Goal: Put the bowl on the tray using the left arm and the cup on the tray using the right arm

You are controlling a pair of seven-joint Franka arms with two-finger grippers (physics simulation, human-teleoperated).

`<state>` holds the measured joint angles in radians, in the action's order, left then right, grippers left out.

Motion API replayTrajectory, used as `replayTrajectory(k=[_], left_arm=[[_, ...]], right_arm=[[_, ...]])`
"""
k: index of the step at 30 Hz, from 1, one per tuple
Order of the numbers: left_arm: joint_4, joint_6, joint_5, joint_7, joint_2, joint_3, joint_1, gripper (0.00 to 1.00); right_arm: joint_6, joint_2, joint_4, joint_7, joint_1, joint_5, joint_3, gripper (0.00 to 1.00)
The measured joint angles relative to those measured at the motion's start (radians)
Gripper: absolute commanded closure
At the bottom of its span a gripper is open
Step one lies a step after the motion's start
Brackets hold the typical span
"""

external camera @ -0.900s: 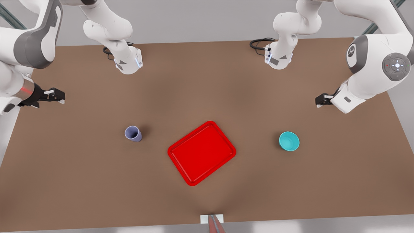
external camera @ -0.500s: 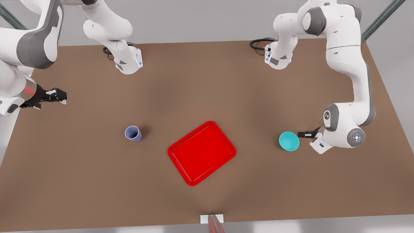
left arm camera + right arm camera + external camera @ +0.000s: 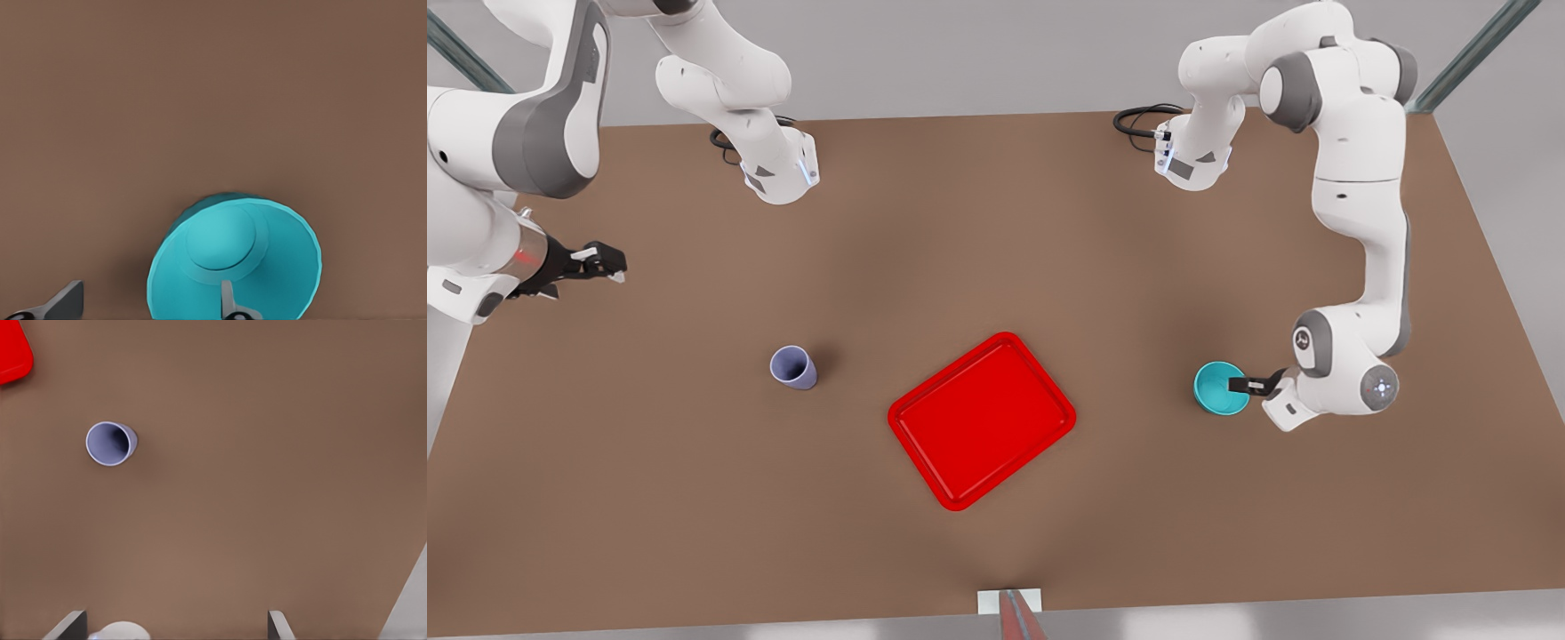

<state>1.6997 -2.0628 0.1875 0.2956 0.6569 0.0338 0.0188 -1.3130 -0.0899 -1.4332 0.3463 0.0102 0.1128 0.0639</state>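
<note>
Front view, we log: left gripper [image 3: 1246,385] low, jaws wide astride small turquoise bowl [image 3: 1217,388] rim; right gripper [image 3: 609,264] raised, parted, far from lavender cup [image 3: 792,366].

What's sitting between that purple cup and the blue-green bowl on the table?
In the front view, the red tray lies between the cup and the bowl, with bare brown table on either side of it.

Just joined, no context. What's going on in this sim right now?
The left gripper is at the bowl, jaws open and straddling its rim, one finger inside and one outside; nothing is lifted yet. The right gripper hangs open above the table, well away from the cup. The red tray sits between cup and bowl with nothing on it.
</note>
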Motion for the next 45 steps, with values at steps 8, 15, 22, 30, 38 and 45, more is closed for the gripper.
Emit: replayTrajectory(k=[8, 15, 22, 30, 38, 45], left_arm=[[0.002, -0.014, 0.011, 0.045, 0.018, -0.024, -0.001, 0.64], [-0.017, 0.006, 0.010, 0.049, -0.015, -0.035, 0.001, 0.79], [-0.180, 0.053, -0.005, -0.137, -0.039, -0.139, -0.217, 0.79], [-0.632, 0.017, -0.007, -0.504, 0.299, -0.177, -0.423, 0.79], [-0.618, 0.046, -0.008, -0.766, 0.319, -0.218, -0.431, 0.00], [-0.696, 0.339, 0.003, -0.866, 0.058, -0.229, -0.198, 0.00]], right_arm=[[0.015, -0.004, 0.000, 0.004, 0.005, 0.003, 0.000, 0.00], [0.019, -0.008, 0.000, 0.008, 0.012, 0.005, 0.000, 0.00], [0.020, -0.009, 0.000, 0.010, 0.012, 0.006, 0.001, 0.00], [0.008, -0.078, -0.040, 0.010, 0.010, 0.004, 0.002, 0.00], [-0.176, -0.147, -0.368, -0.120, 0.081, -0.002, 0.006, 0.00], [-0.454, -0.270, -0.396, -0.242, 0.132, -0.061, 0.025, 0.00]])
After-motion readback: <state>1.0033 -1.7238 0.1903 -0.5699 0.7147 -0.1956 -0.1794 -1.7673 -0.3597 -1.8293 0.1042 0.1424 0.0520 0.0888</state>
